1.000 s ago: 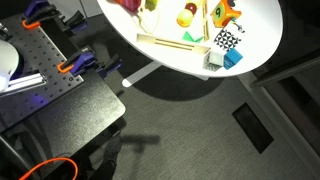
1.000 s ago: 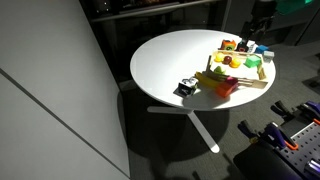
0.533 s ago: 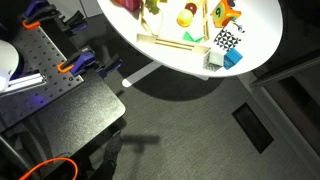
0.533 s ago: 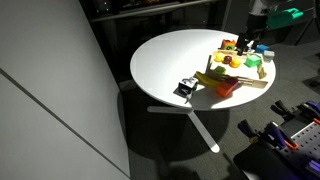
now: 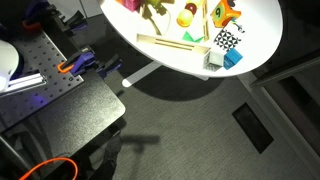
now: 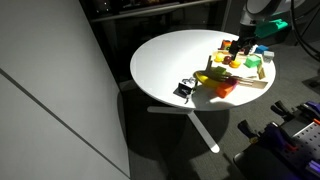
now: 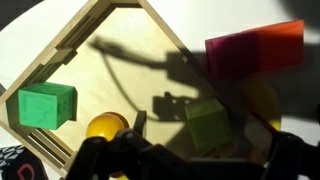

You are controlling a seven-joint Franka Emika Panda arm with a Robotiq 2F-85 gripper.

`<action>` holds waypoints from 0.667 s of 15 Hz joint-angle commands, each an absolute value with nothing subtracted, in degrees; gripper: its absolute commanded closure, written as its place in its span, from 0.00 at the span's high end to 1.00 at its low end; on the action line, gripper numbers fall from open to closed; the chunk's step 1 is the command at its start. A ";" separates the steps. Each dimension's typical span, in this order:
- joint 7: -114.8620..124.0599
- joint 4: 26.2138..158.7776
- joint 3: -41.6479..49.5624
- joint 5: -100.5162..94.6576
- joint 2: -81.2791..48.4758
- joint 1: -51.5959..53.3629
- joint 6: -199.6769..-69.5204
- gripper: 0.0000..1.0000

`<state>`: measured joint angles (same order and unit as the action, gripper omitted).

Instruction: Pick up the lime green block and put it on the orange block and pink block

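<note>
In the wrist view the lime green block [image 7: 208, 125] lies in shadow on the floor of a wooden tray [image 7: 100, 60]. The pink block [image 7: 238, 55] and the orange block [image 7: 285, 40] stand side by side, touching, at the tray's upper right. My gripper [image 7: 213, 134] is open above the lime green block, with one finger on each side of it and nothing held. In an exterior view my gripper [image 6: 243, 46] hangs over the toys on the white round table [image 6: 170, 65].
A darker green block [image 7: 45, 105] and a yellow ball [image 7: 105, 125] lie in the tray to the left. A black-and-white checkered block [image 5: 227, 40] and a blue block [image 5: 233, 58] sit near the table edge. A metal breadboard with orange clamps [image 5: 40, 60] stands beside the table.
My arm has come down into one exterior view, and the gripper now sits over the tray of blocks. The blocks have not moved.
</note>
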<state>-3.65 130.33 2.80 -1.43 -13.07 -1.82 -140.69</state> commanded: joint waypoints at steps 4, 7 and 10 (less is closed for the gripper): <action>-2.72 121.77 1.89 -0.08 -21.71 -2.04 -141.28 1.00; -2.49 118.73 1.61 -0.08 -24.97 -1.83 -141.25 1.00; -3.20 116.49 0.75 0.60 -27.53 -2.00 -141.01 1.00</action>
